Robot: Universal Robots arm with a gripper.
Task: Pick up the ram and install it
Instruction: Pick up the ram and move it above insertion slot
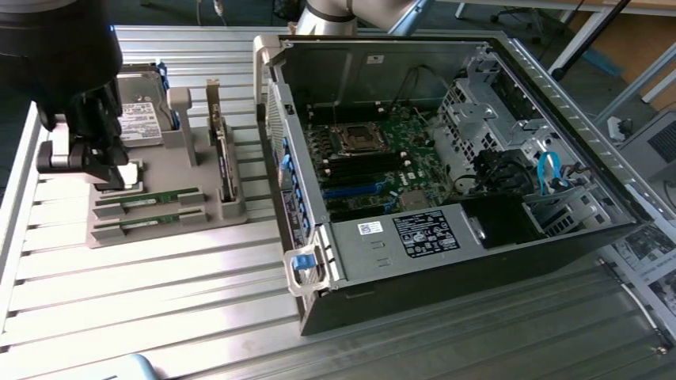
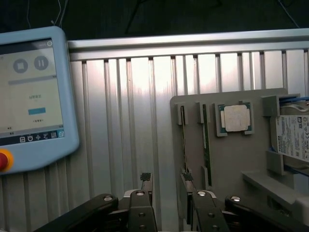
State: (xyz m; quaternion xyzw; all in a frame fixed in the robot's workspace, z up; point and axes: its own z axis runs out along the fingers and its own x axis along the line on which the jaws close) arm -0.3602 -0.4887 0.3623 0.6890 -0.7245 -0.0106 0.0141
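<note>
Two ram sticks lie on edge in slots of a grey fixture (image 1: pixel 158 229), the nearer stick (image 1: pixel 148 223) beside the farther one (image 1: pixel 148 198). In the wrist view they appear as thin green strips, one (image 2: pixel 183 133) in line with a fingertip and the other (image 2: pixel 205 140) further out. My gripper (image 1: pixel 119 177) hangs over the fixture's end at the exterior view's left. It is open (image 2: pixel 166 178) with nothing between its fingers (image 2: pixel 146 179). The open computer case (image 1: pixel 317 261) shows the motherboard (image 1: pixel 381 158) with its memory slots.
The fixture also carries a square silver processor (image 2: pixel 235 118), a hard drive (image 2: pixel 294 137) and an upright card (image 1: pixel 222 150). A teach pendant (image 2: pixel 29 96) lies on the ribbed metal table (image 1: pixel 158 309). The case wall stands close beside the fixture.
</note>
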